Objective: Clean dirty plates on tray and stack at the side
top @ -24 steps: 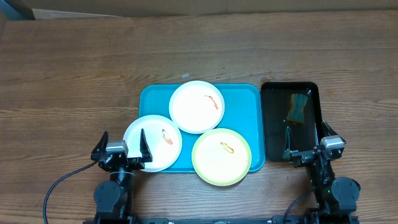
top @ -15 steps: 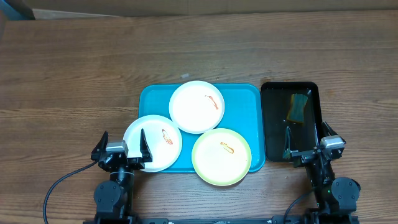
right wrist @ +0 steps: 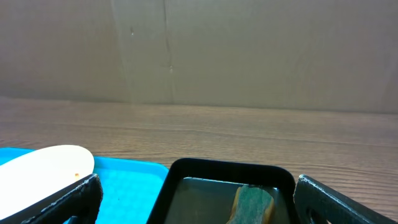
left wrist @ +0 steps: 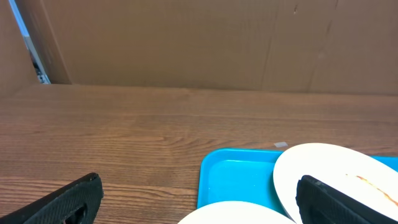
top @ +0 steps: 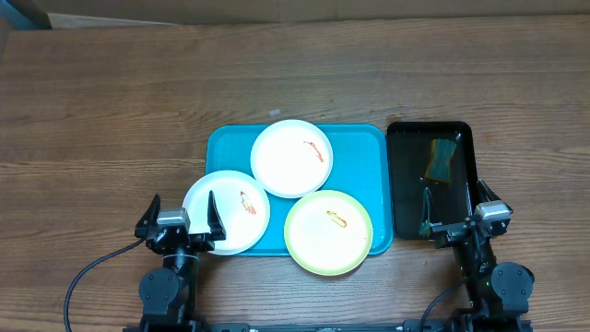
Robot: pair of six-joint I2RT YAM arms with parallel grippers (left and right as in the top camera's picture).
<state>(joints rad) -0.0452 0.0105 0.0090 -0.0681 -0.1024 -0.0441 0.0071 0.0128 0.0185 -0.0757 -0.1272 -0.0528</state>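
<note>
**Overhead: three smeared plates, both arms at the near edge**

Overhead, the tray [top: 364, 148] sits mid-tabletop [top: 111, 111], with broad bare wood behind it and to its left. The far plate [top: 292, 159] pokes slightly over the far edge of the tray. The left plate [top: 230, 212] overhangs its left edge and the green plate [top: 328, 232] its near edge. A black tray [top: 406, 175] just to the right holds a sponge [top: 442, 159]. The left fingers [top: 213, 210] stand wide, one over the left plate's rim. The right fingers [top: 426, 212] stand wide at the black tray's near end.

Left wrist: the fingers [left wrist: 62, 202] are spread wide and empty. The tray corner and two plate rims lie between them, with open wood beyond up to a cardboard wall [left wrist: 186, 43].

Right wrist: the fingers [right wrist: 348, 199] are wide and empty, framing the black tray's rim and the sponge.
</note>
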